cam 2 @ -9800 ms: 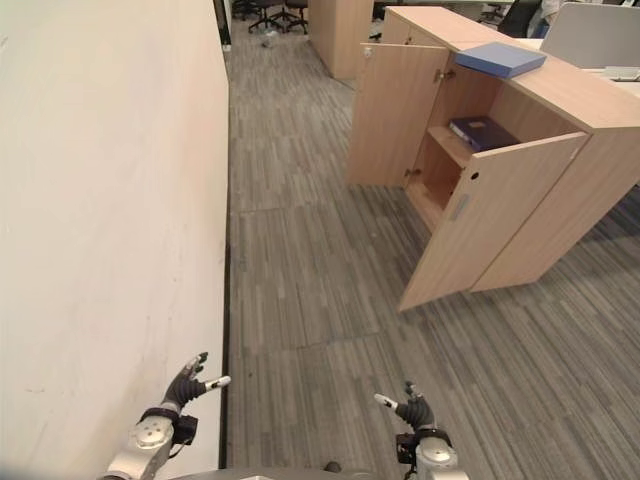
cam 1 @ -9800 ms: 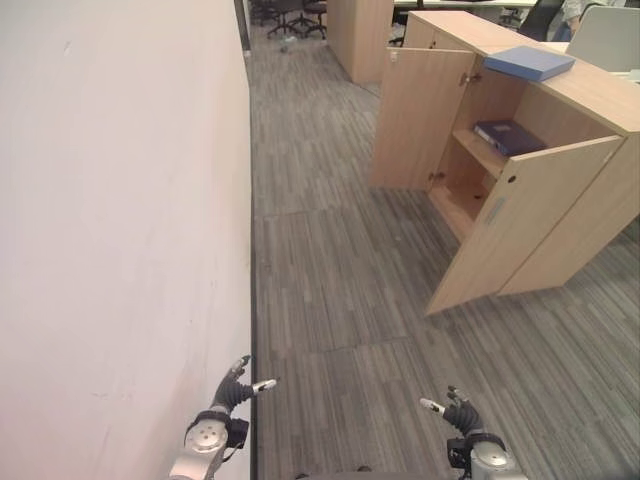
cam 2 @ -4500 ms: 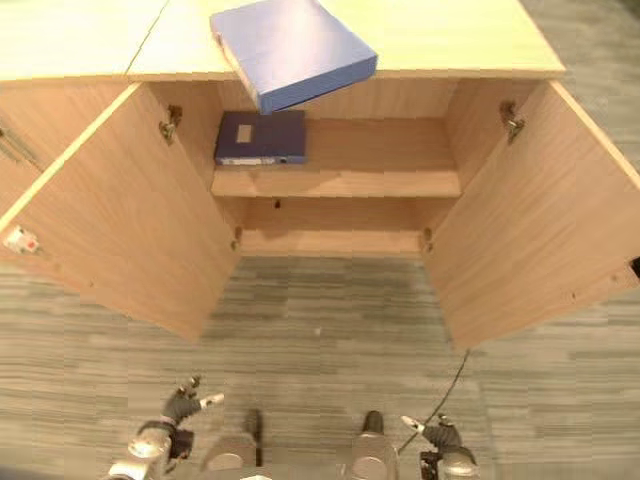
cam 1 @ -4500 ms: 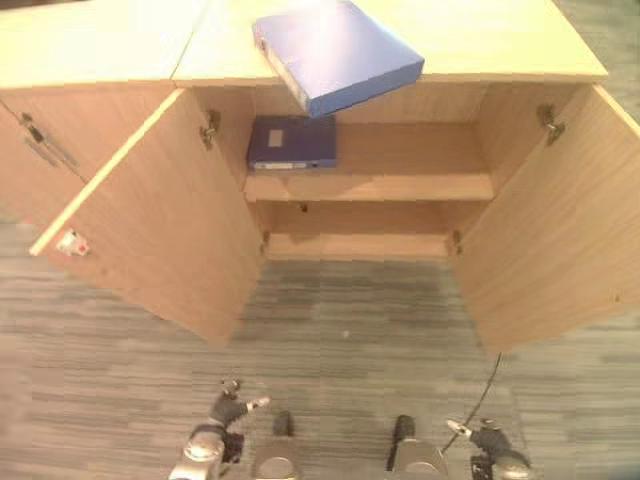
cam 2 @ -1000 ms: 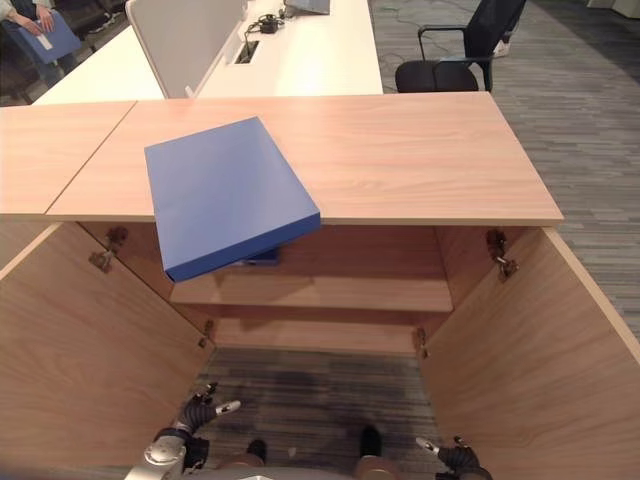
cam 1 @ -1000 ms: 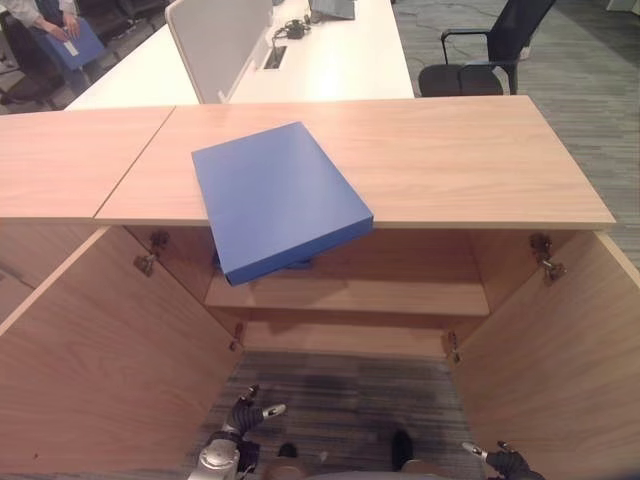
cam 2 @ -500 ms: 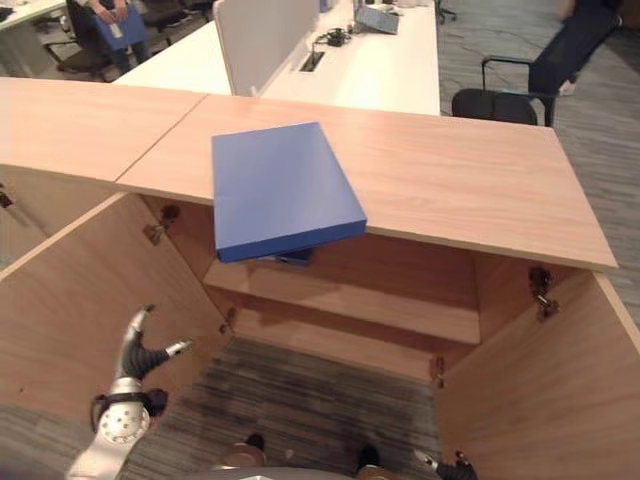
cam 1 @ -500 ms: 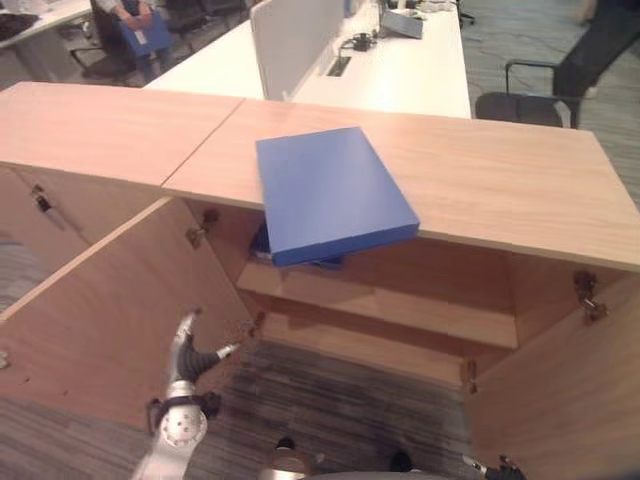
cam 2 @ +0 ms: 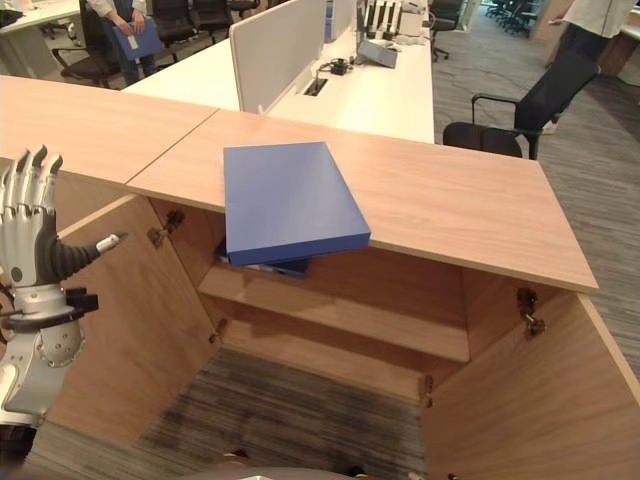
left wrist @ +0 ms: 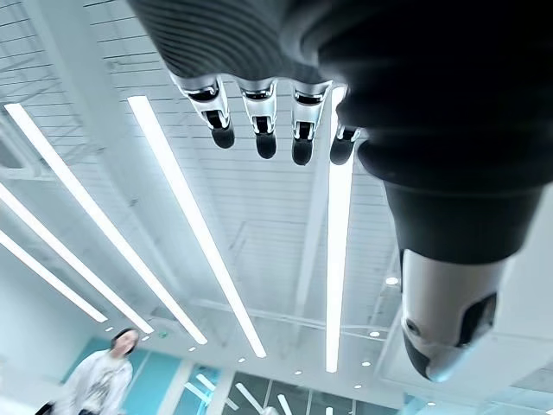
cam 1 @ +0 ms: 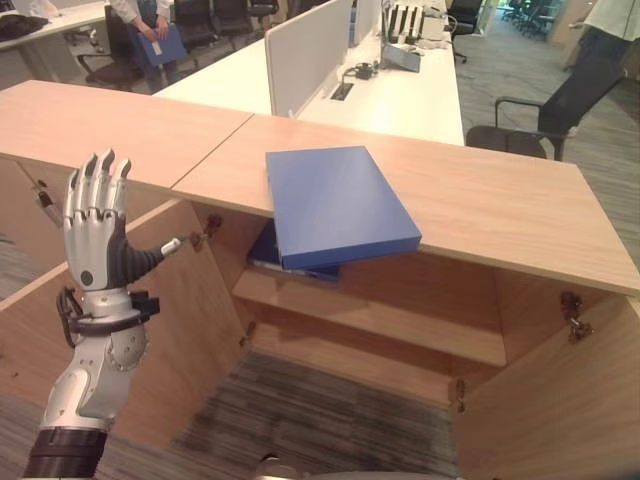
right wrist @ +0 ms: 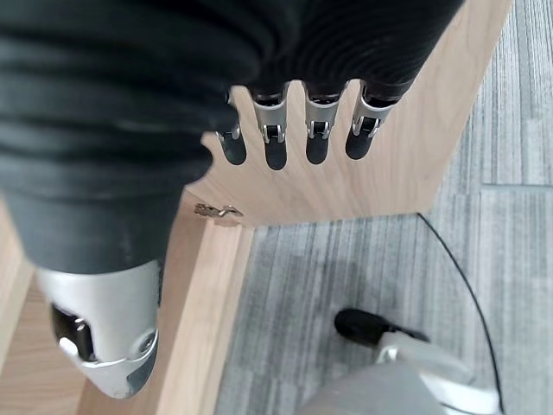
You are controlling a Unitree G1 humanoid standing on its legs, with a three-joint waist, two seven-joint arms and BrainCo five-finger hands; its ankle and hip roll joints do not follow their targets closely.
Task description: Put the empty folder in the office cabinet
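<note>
A flat blue folder (cam 1: 338, 203) lies on the top of the wooden cabinet (cam 1: 505, 205), with its near corner jutting over the front edge. Both cabinet doors stand open. On the upper shelf (cam 1: 400, 322) inside, a darker blue folder (cam 1: 268, 252) lies under the overhang. My left hand (cam 1: 95, 228) is raised at the left, in front of the open left door (cam 1: 185, 335), fingers straight and pointing up, holding nothing, well left of the blue folder. In the right wrist view my right hand (right wrist: 317, 137) hangs low beside the open right door (right wrist: 406, 164), fingers relaxed and empty.
Behind the cabinet runs a white desk (cam 1: 300, 75) with a divider panel (cam 1: 305, 45). A black office chair (cam 1: 545, 105) stands at the back right. One person (cam 1: 150, 25) holds a blue folder at the back left; another (cam 1: 612, 20) stands at the far right.
My left hand has risen from about mid-cabinet height to the height of the cabinet top, fingers now straight upward. The camera has shifted slightly. The folder has not moved.
</note>
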